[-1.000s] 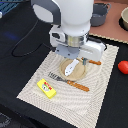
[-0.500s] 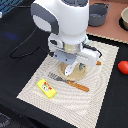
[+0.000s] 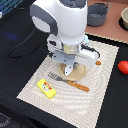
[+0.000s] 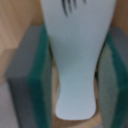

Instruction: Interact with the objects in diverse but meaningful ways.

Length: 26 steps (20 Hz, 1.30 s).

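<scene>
The hand [image 3: 68,68] hangs low over the round tan plate [image 3: 80,73], its two green-padded fingers [image 4: 34,75] closing on the slim white fish-shaped piece [image 4: 76,60], which stands between them with dark marks near one end. Directly under the hand the plate shows behind the white piece in the wrist view. The plate lies on a pale striped mat [image 3: 95,100] on the dark table [image 3: 15,70]. Just beside the hand, toward the camera, an orange-handled fork [image 3: 69,81] lies across the mat at the plate's edge. Farther that way, toward the exterior view's left, sits the flat yellow box [image 3: 47,88]. Well off to the exterior view's right rests the round red tomato [image 3: 123,66], beyond the mat's edge. Behind the arm stands a grey pot [image 3: 97,13]; whether it holds anything cannot be told.
</scene>
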### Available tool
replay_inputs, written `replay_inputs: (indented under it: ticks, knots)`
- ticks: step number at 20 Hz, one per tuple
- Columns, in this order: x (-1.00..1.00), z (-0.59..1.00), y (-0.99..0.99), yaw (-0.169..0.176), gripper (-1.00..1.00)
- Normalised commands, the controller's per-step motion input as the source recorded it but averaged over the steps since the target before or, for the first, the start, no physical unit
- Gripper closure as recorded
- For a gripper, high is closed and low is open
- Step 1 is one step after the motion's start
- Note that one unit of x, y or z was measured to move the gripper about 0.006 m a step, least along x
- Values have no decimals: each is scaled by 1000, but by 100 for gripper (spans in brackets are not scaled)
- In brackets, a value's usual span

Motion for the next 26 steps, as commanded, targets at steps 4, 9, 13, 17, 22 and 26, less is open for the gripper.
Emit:
replay_inputs:
  ticks: [4, 9, 13, 17, 22, 26]
  knots:
    - [205, -5, 39, -7, 100]
    - [55, 1000, 145, -19, 100]
    - [-9, 1000, 4, -10, 100]
    - [224, 1000, -111, 0, 100]
    - [503, 452, -542, 32, 100]
    - [204, 0, -735, 171, 100]
